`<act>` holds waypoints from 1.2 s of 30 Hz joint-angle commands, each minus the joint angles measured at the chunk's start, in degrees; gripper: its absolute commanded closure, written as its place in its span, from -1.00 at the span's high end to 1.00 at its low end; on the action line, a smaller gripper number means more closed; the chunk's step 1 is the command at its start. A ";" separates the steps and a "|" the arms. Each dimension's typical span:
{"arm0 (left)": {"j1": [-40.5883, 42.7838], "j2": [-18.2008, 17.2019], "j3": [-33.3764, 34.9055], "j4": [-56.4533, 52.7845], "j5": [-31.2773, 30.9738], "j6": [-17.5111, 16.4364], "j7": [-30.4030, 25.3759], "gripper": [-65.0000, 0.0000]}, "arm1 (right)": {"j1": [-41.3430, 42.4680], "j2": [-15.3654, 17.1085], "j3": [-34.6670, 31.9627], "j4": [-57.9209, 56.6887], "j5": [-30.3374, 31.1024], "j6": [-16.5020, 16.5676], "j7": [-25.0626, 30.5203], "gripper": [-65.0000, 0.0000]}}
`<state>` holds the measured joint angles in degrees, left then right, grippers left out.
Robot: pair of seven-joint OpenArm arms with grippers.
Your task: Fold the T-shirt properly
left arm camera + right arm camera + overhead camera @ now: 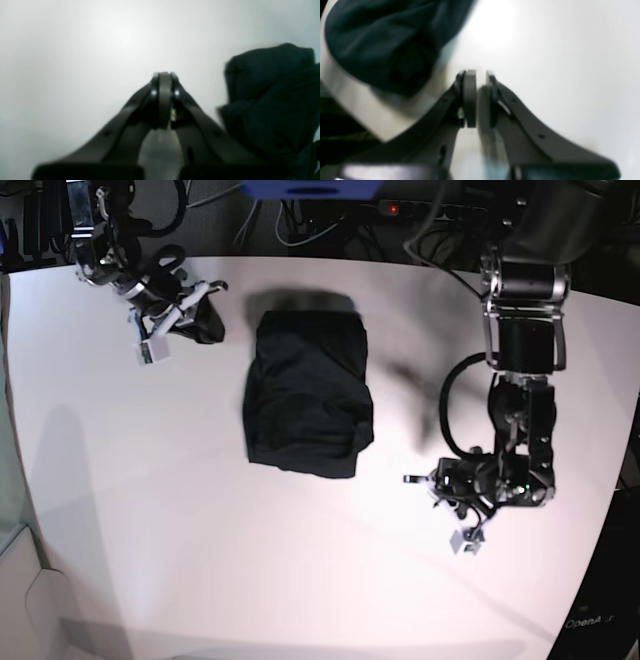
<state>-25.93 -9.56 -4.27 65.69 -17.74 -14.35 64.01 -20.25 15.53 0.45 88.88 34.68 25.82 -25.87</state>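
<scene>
Fingers of the left gripper [165, 82] are pressed tight together with nothing between them. The right gripper [478, 75] has its fingers almost together, with a thin gap showing, and nothing is in that gap.

The T-shirt [308, 400] is black and lies folded into a chunky bundle near the middle of the white table [200, 560]. No gripper touches it. In the base view the left gripper sits low on the table, well off to one side of the shirt. The right gripper is up near the far corner of the table, close to the shirt's other side but apart from it. Black cables [300, 225] hang in the dark behind the table's far edge.
</scene>
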 commanded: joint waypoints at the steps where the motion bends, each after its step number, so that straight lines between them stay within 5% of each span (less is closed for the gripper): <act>1: 0.75 -1.65 -0.08 2.57 -0.50 -0.20 0.65 -1.00 | -0.01 0.87 2.06 1.01 0.36 0.42 1.38 -0.83; 10: 22.55 -13.25 -0.17 24.55 -0.59 -0.20 0.83 -1.00 | -5.46 0.87 14.45 3.82 0.36 0.42 1.47 -0.84; 16: 36.09 -16.86 -2.10 39.14 -0.50 -0.20 0.83 -1.00 | -13.38 0.43 22.45 7.60 0.36 0.42 1.47 -0.95; 23: 51.38 -14.92 -10.54 47.23 -0.33 -0.20 0.30 -1.00 | -22.52 -4.23 33.88 6.72 -0.52 0.42 1.47 -1.00; 29: 58.86 -10.70 -10.01 40.81 -0.07 -0.20 -0.84 -1.00 | -24.19 -9.16 33.79 0.39 -13.18 0.42 4.72 -1.00; 36: 57.80 -6.83 0.62 16.02 7.85 -0.02 -21.15 -1.00 | -17.33 -11.88 33.62 -24.75 -29.36 0.51 21.43 -1.00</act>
<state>31.53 -16.25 -3.60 80.68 -9.26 -14.37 42.24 -37.01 3.07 33.76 63.13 4.60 26.04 -5.02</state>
